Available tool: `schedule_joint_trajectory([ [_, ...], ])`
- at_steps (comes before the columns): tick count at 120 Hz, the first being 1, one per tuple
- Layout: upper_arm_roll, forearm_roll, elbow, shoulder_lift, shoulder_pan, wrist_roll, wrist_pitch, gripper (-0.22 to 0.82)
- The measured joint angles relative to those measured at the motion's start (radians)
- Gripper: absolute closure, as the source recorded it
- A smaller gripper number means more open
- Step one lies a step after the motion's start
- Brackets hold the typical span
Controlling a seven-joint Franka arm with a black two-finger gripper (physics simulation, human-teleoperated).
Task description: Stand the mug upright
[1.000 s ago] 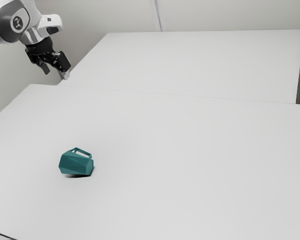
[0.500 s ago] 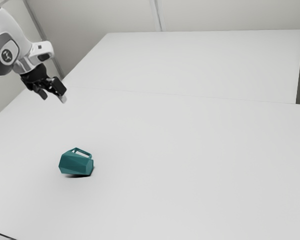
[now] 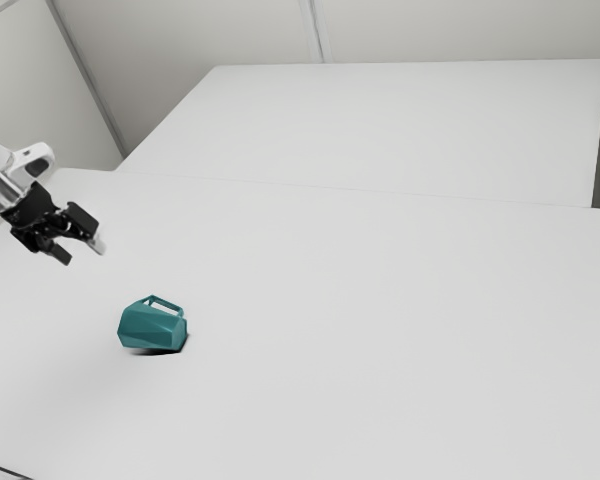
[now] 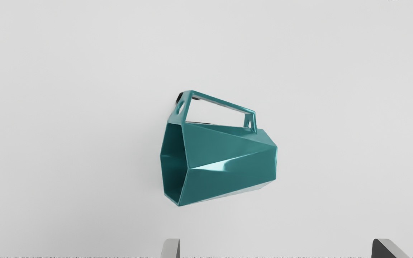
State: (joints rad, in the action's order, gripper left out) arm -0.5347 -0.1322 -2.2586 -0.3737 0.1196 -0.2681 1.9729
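Observation:
My gripper [image 3: 83,254] hangs above the table toward the exterior view's left edge, apart from the mug. The teal faceted mug [image 3: 152,328] lies on its side on the white table, its handle pointing up and away in that view. Seen from the hand, the mug [image 4: 228,161] shows its dark hollow mouth at one end and its closed base at the other, with the angular handle along one side. The gripper [image 4: 276,247] has its fingertips wide apart, nothing held between them.
The white table [image 3: 360,330] extends around the mug. Behind it, in the exterior view, is another white surface [image 3: 400,130] with a wall [image 3: 460,30] beyond. A thin dark line [image 3: 5,470] crosses the near left corner.
The arm has come down and toward the exterior view's left, bringing my gripper lower, closer to the table. The mug has stayed where it was.

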Motion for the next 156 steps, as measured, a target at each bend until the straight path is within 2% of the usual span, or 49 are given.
schedule_joint_trajectory([
  [9, -0.085, -0.053, -0.011, 0.002, 0.044, -0.022, -0.002, 0.02],
  [22, -0.150, -0.107, -0.014, 0.011, 0.068, -0.063, -0.013, 0.02],
  [42, -0.213, -0.192, -0.014, 0.039, 0.077, -0.146, -0.054, 0.03],
  [60, -0.266, -0.277, -0.013, 0.114, 0.075, -0.238, -0.099, 0.04],
  [112, -0.278, -0.592, 0.062, 0.448, -0.020, -0.539, -0.240, 0.04],
  [156, -0.275, -0.783, 0.136, 0.640, -0.095, -0.761, -0.372, 0.05],
])
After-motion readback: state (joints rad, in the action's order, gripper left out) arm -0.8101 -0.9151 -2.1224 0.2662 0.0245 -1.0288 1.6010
